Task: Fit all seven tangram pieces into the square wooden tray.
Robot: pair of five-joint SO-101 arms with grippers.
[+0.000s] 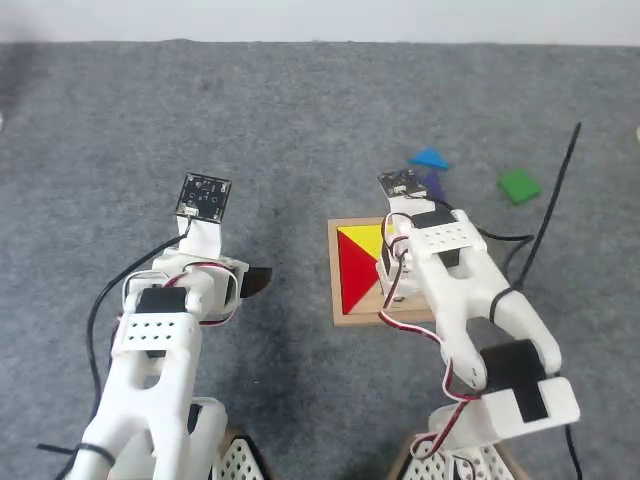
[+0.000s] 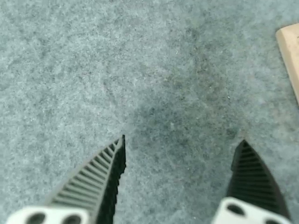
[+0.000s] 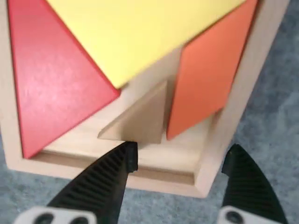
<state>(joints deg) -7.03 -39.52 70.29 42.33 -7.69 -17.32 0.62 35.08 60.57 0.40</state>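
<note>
The right gripper [image 3: 183,151] hangs wide open, nothing between its black fingers, over one corner of the square wooden tray [image 3: 264,56]. Inside the tray lie a red triangle [image 3: 51,84] and a yellow triangle [image 3: 140,32] touching it. An orange piece [image 3: 205,79] lies along one wall, and a small pale wood triangle [image 3: 140,122] sits between red and orange. From above, a blue piece [image 1: 430,158], a purple piece [image 1: 433,183] and a green piece [image 1: 519,186] lie on the grey mat [image 1: 300,120] just beyond the tray, the green one farthest out. The left gripper [image 2: 182,140] is also wide open, holding nothing, over the mat beside the tray.
</note>
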